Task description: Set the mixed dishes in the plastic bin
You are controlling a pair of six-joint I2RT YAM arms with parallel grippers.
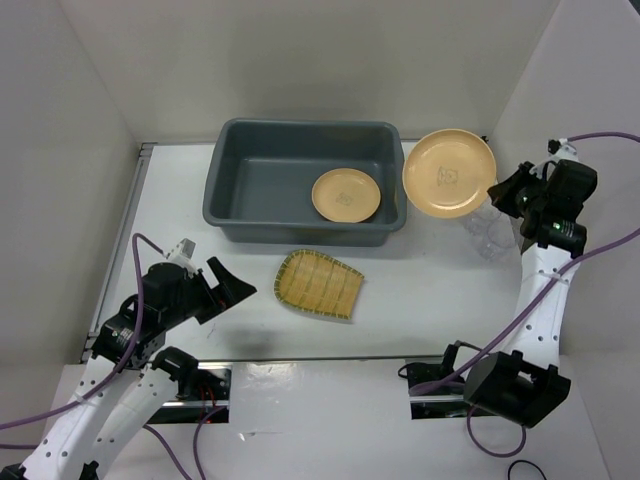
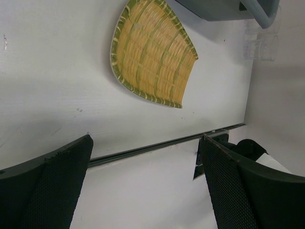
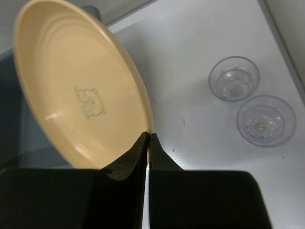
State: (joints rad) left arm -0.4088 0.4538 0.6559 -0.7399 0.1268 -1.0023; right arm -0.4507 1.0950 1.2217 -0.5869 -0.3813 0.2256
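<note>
r gripper (image 1: 495,189) is pinched fully closed on the rim of one tan-orange plate (image 1: 449,172). in the r wrist view the two fingertips (image 3: 143,143) meet at the plate's lower edge w/ the rim clamped between them. that plate (image 3: 81,95) is tilted, its inner face w/ a faint bear-like stamp turned up toward the top cam. from above it sits at the far right corner of the grey plastic bin (image 1: 300,124), its left edge overlapping the bin's right rim and the rest hanging out over the white table (image 1: 430,300). can't tell from the pics if it touches the rim.

second plate (image 1: 346,194) lies flat inside the bin, on the floor at the near right side, close to the front wall.

yellow ribbed tray (image 1: 320,284) lies flat on the table just in front of the bin's near wall, not touching it, roughly between the two arms. the l wrist view shows the tray (image 2: 152,52) w/ a green-edged woven pattern, the bin's corner (image 2: 214,9) just past it.

l gripper (image 1: 215,275) is spread wide w/ nothing in it, well above the table's left front, pointing toward the tray but well apart from it. in its own cam both fingers (image 2: 57,186) frame bare table.

two clear plastic cups (image 1: 490,235) stand upright on the table under the r arm, side by side (image 3: 234,78) and (image 3: 266,120), beside the held plate.
</note>
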